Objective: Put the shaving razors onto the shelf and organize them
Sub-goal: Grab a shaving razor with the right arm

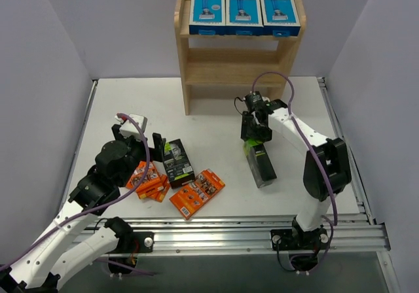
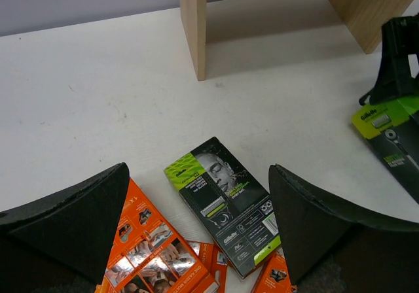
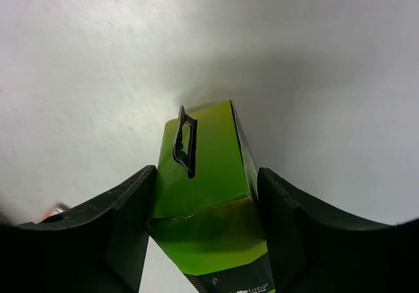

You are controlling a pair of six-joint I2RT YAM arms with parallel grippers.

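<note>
Blue boxes point(image 1: 244, 12), three in a row, stand on the top tier of the shelf point(image 1: 186, 64) at the far end of the desk point(image 1: 216, 120). Right jaws are clamped on the lime end of a green box point(image 1: 262, 165) in front of the shelf. Left jaws gape wide above a second green box point(image 2: 226, 201), which lies flat beside the scattered orange packs point(image 1: 196, 193).
</note>
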